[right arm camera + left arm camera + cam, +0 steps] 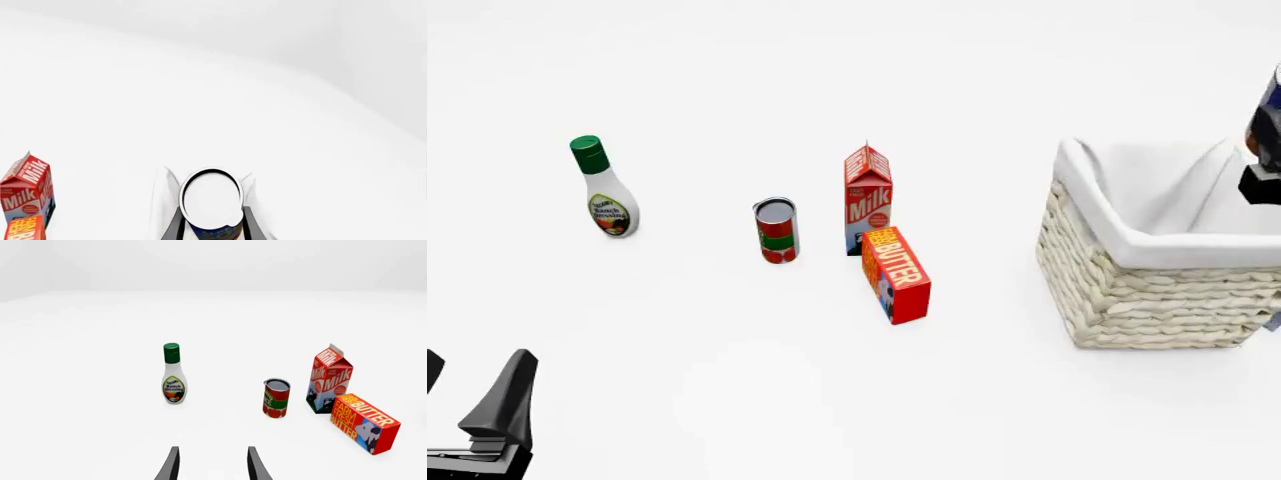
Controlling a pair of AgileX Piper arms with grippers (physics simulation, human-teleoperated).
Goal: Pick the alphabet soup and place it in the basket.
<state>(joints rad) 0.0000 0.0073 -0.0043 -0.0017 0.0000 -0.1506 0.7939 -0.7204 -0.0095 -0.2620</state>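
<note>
My right gripper is shut on the alphabet soup, a can with a silver top and a dark blue label. In the front view the can and the right gripper are cut off by the right edge, held above the far right side of the basket. The basket is cream wicker with a white cloth lining, whose lining shows just behind the can in the right wrist view. My left gripper is open and empty, low at the front left.
A red and green can stands mid-table, with a milk carton and a butter box to its right. A ranch dressing bottle stands at the left. All are well left of the basket.
</note>
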